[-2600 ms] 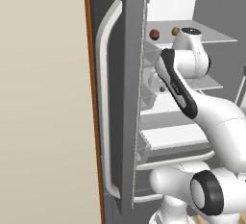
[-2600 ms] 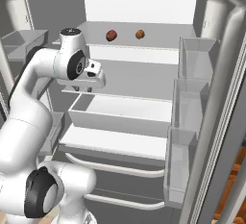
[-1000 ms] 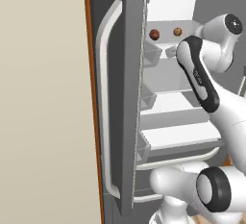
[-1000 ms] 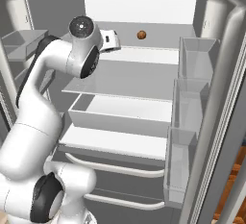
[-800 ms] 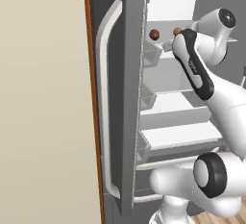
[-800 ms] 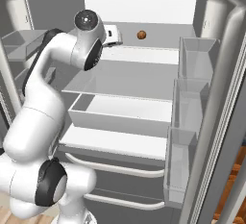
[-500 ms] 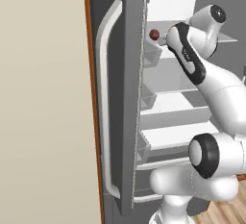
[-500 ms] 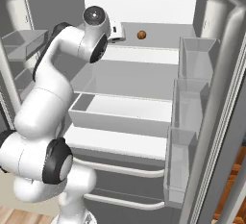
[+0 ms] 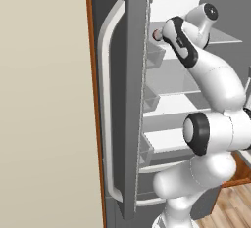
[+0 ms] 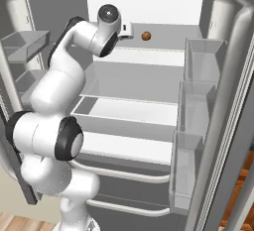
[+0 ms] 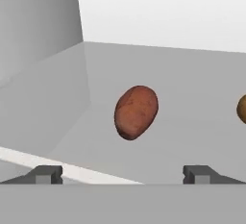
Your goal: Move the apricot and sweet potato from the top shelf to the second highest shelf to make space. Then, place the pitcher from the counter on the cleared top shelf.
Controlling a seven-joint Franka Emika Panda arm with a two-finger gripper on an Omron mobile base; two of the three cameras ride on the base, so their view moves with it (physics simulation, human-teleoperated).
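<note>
Two foods face the wide-apart jaws: sweet potato (image 11: 136, 112) centred, apricot (image 11: 242, 107) at hand view's edge.

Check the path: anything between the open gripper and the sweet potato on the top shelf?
Nothing visible. In the hand view the sweet potato lies straight ahead of the open gripper on bare top shelf; the apricot sits off to one side.

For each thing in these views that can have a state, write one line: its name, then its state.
Sweet potato: resting on the top shelf, not gripped.
Apricot: resting on the top shelf, apart from the sweet potato.
Top shelf: still holds both foods.
Second highest shelf: bare where visible.
Pincer: open, aimed at the sweet potato, holding nothing.
Fridge door: open.
</note>
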